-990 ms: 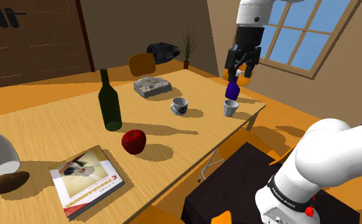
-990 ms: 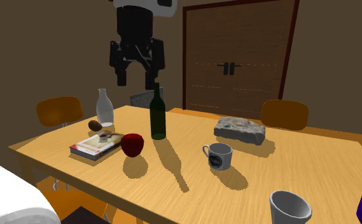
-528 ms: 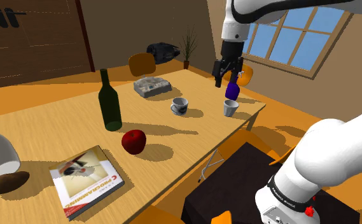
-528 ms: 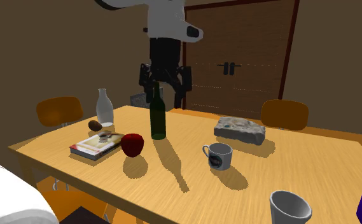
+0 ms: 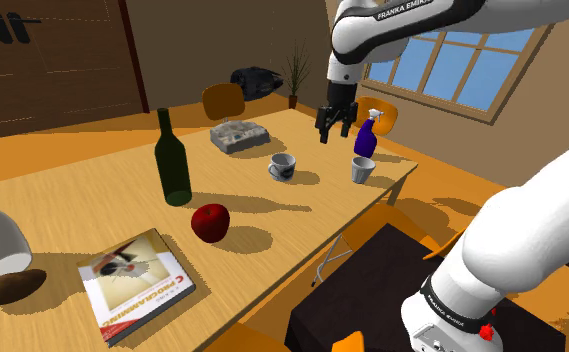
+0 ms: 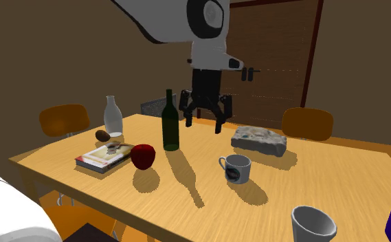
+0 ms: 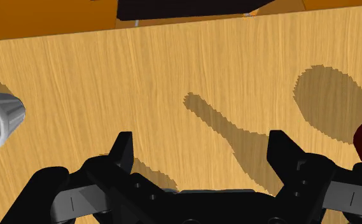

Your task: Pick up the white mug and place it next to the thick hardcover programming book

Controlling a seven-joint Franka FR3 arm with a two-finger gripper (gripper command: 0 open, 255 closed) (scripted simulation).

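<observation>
Since the earlier frames the claw has been carried leftward in the shoulder view, and in the second exterior view it has been brought across from the left of the bottle to just right of it, and lower. The claw is held above the bench, with its fingers spread apart and nothing gripped between them; in the wrist view the claw is seen over bare bench crossed by a bottle-shaped shadow. The white mug, marked with a dark emblem, is stood upright on the bench, to the right of the bottle in the shoulder view and apart from the claw. In the second exterior view the mug is found right of the bottle and nearer the camera. The book is laid flat well apart from the mug, on the other side of the bottle, below and left of it in the shoulder view; in the second exterior view the book is seen left of the bottle. An apple is set between bottle and book, near the bottle. A grey cup is placed right of the bottle, beyond the mug.
</observation>
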